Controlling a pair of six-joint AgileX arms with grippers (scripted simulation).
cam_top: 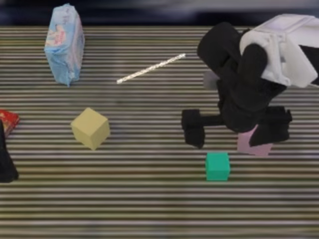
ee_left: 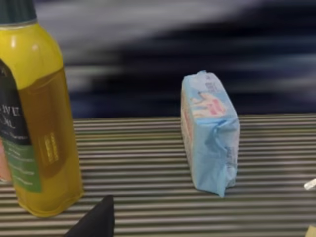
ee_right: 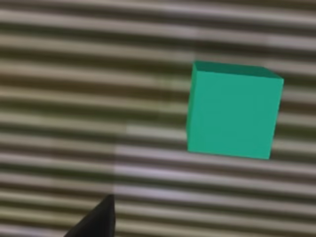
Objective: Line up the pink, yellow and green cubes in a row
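The mustard-yellow cube (cam_top: 90, 128) sits left of the table's middle, well apart from the other two cubes. At the right, the small teal-green cube (cam_top: 218, 166) (ee_right: 232, 111) rests on the striped cloth, with the pale pink cube (cam_top: 250, 144) just behind and to its right. The pink cube is partly hidden under my right arm. My right gripper (cam_top: 233, 128) hovers there, open wide, and holds nothing; one finger (ee_right: 96, 219) shows in the right wrist view. My left gripper (cam_top: 6, 167) is parked at the left edge, open and empty, with one finger (ee_left: 101, 219) in its own view.
A blue tissue pack (cam_top: 65, 44) (ee_left: 210, 143) stands at the back left. A thin white stick (cam_top: 151, 68) lies at the back middle. A red box (cam_top: 7, 121) pokes in at the left edge. A yellow oil bottle (ee_left: 34, 113) stands close to my left wrist.
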